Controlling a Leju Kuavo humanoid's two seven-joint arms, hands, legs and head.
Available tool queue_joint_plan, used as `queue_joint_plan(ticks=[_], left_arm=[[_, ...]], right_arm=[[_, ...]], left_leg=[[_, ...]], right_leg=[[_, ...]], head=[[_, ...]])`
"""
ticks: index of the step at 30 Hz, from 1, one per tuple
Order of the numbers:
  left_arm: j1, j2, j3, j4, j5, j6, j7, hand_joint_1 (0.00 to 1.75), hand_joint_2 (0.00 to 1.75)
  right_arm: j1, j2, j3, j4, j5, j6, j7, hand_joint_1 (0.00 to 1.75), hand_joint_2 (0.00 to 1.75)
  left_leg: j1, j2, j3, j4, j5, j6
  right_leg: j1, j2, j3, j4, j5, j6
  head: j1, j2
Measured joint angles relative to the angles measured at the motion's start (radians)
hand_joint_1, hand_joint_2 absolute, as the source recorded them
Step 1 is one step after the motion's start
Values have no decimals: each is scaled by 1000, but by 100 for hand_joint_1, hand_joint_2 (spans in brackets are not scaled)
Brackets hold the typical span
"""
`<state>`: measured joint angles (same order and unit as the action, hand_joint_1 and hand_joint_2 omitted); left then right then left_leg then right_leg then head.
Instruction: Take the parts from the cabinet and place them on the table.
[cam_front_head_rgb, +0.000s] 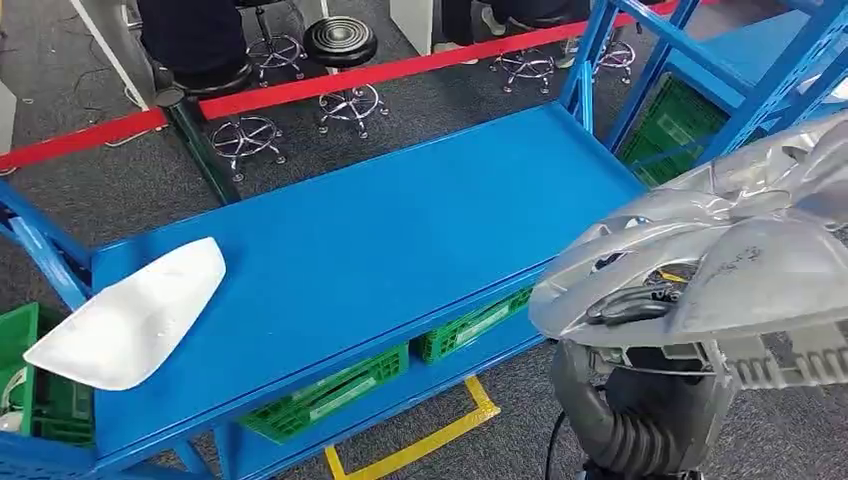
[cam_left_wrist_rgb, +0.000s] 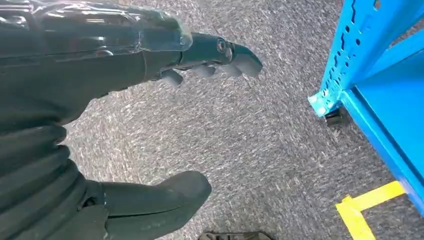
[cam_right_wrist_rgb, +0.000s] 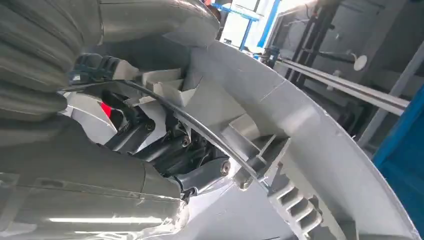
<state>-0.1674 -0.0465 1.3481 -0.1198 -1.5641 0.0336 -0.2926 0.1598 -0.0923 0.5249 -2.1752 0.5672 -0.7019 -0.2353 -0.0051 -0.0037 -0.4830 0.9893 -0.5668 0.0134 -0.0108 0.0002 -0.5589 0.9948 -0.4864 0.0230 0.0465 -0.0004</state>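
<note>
Head view, read from left to right: a white moulded part (cam_front_head_rgb: 135, 318) already lies on the blue table (cam_front_head_rgb: 400, 230) at about eight o'clock, near the left end and partly overhanging the left edge, so one delivery looks done. Across the middle the blue top is bare, a likely landing spot. At four o'clock the right hand (cam_front_head_rgb: 640, 305) carries a large silvery-grey part (cam_front_head_rgb: 740, 250), held above and just off the table's right front corner, not yet over the surface. In the right wrist view the dark fingers (cam_right_wrist_rgb: 175, 150) are curled in against the ribbed inner side of that part (cam_right_wrist_rgb: 300, 165), so I judge it firmly held, though the exact contact is partly hidden. In the left wrist view the left hand (cam_left_wrist_rgb: 150, 115) hangs over grey carpet with fingers (cam_left_wrist_rgb: 220, 55) spread from the thumb and nothing in them. By my reading the task is partway: one part down, a second in transit, and whether more wait in the cabinet cannot be told. Around it: green crates (cam_front_head_rgb: 330, 390) sit under the table, a red barrier (cam_front_head_rgb: 300, 90) and stools (cam_front_head_rgb: 340, 45) stand at twelve o'clock, blue racking (cam_front_head_rgb: 700, 70) rises at two o'clock, and yellow floor tape (cam_left_wrist_rgb: 365, 210) marks the carpet. The upright at the table's right end is the thing to clear.
</note>
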Motion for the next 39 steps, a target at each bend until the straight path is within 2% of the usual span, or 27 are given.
queue_joint_plan(ticks=[5,8,9,10,11,12,13,14,15,16,17,19,20,21,23,24,25,26,28,29,30,31,32,34,35,36,39], left_arm=[[1,-29,3,3,-3,2,22,0,175],[2,-44,3,6,-4,2,29,0,175],[1,-48,3,7,-4,2,29,0,175],[1,-54,3,8,-4,2,29,0,175],[1,-58,3,8,-4,2,29,0,175],[2,-60,3,8,-4,1,29,0,175],[3,-61,3,8,-4,1,29,0,175],[3,-64,3,8,-4,3,29,0,175],[3,-65,3,8,-4,8,29,0,175],[4,-66,3,8,-4,13,29,0,175],[4,-69,3,8,-4,19,28,0,175],[4,-78,5,8,0,25,17,0,175],[3,-84,7,8,0,25,11,0,175],[2,-87,8,8,0,27,8,0,175],[4,-96,8,8,-3,29,8,0,175],[5,-103,8,9,-4,29,2,0,175],[4,-106,8,9,-4,31,-3,0,175],[4,-108,8,9,-4,34,-7,0,175],[3,-115,8,11,-4,39,-1,0,175],[4,-116,8,12,-4,41,7,0,175],[5,-117,8,12,-4,43,17,0,175],[6,-117,8,12,-4,44,24,0,175],[6,-116,8,12,-4,44,29,0,175],[5,-115,8,12,-4,44,30,0,175],[3,-114,8,12,-4,44,32,0,175],[1,-114,8,12,-4,45,35,0,175],[4,-113,8,12,-4,47,38,0,175]], right_arm=[[-27,-3,0,0,2,0,79,175,175],[-33,-10,0,-4,8,0,96,175,175],[-38,-10,0,-7,8,0,99,175,175],[-38,-14,0,-11,8,0,100,175,175],[-39,-18,-1,-14,10,0,100,175,175],[-41,-19,-1,-15,12,0,100,175,175],[-40,-22,-2,-16,15,0,100,175,175],[-39,-24,-4,-17,17,0,102,175,175],[-38,-26,-8,-17,17,0,104,175,175],[-38,-27,-11,-18,17,0,110,175,175],[-39,-32,-15,-22,13,0,115,175,175],[-41,-39,-19,-33,-6,0,127,175,175],[-43,-44,-22,-35,-15,0,130,175,175],[-42,-47,-27,-38,-19,0,133,175,175],[-44,-56,-37,-45,-32,0,139,175,175],[-45,-60,-40,-49,-37,0,141,175,175],[-45,-60,-42,-53,-44,0,140,175,175],[-44,-60,-44,-54,-51,0,137,175,175],[-41,-60,-53,-55,-63,0,121,175,175],[-38,-60,-56,-55,-66,0,113,175,175],[-38,-60,-60,-55,-68,0,106,175,175],[-37,-60,-61,-55,-71,0,101,175,175],[-37,-60,-63,-55,-75,0,100,175,175],[-34,-60,-68,-55,-81,0,98,175,175],[-34,-60,-69,-55,-87,0,94,175,175],[-32,-60,-71,-56,-89,0,89,175,175],[-29,-59,-83,-56,-98,0,76,175,175]], left_leg=[[-7,0,0,2,0,3],[-9,1,-2,4,2,10],[-4,1,0,-6,7,17],[3,3,9,-14,15,25],[4,4,9,-15,17,27],[4,5,9,-15,18,28],[3,6,10,-14,17,28],[2,6,9,-14,17,28],[2,5,10,-13,17,28],[2,4,12,-13,16,27],[1,0,15,-13,15,24],[-1,-6,22,-13,8,17],[-6,-6,13,-12,5,12],[-4,-10,10,-4,5,9],[-2,-8,1,-5,9,-2],[-3,-8,0,-5,10,-6],[-3,-5,-5,1,-7,-13],[-3,2,-11,21,-28,-19],[5,3,-69,167,-118,-28],[8,3,-102,247,-153,-32],[9,2,-123,296,-168,-34],[12,3,-121,301,-158,-37],[14,3,-100,263,-127,-38],[17,4,2,72,-34,-38],[17,3,37,-6,-36,-35],[11,-1,27,-3,-22,-29],[5,-4,14,6,-7,-8]], right_leg=[[-8,0,0,0,3,5],[-9,-1,1,-5,7,13],[-7,0,2,-6,8,17],[-7,0,-3,1,-4,21],[-6,0,-23,47,-38,22],[-7,0,-53,116,-74,23],[-8,0,-96,209,-112,24],[-8,0,-132,280,-135,24],[-8,0,-150,315,-135,23],[-8,0,-146,301,-111,20],[-8,0,-118,234,-61,14],[-5,2,-45,58,37,-3],[0,5,-28,42,24,-10],[2,5,-30,25,30,-13],[4,4,-33,21,22,-18],[3,3,-33,15,21,-20],[-7,-3,-31,2,25,-24],[-6,-5,-32,1,28,-28],[-5,-9,-38,1,30,-32],[-4,-11,-42,2,33,-34],[-4,-12,-47,3,37,-33],[-5,-12,-53,6,40,-32],[-5,-12,-59,9,44,-30],[-8,-11,-72,16,53,-21],[-9,-10,-77,20,58,-15],[-5,-9,-79,20,64,-7],[-9,-9,-80,9,88,9]], head=[[-3,0],[-3,0],[-5,0],[-4,0],[4,0],[10,0],[16,0],[16,0],[19,0],[20,0],[22,0],[26,0],[23,0],[18,0],[23,0],[18,0],[19,0],[15,0],[-3,0],[-6,0],[-6,0],[-10,0],[-12,0],[-15,0],[-17,0],[-17,0],[-15,0]])
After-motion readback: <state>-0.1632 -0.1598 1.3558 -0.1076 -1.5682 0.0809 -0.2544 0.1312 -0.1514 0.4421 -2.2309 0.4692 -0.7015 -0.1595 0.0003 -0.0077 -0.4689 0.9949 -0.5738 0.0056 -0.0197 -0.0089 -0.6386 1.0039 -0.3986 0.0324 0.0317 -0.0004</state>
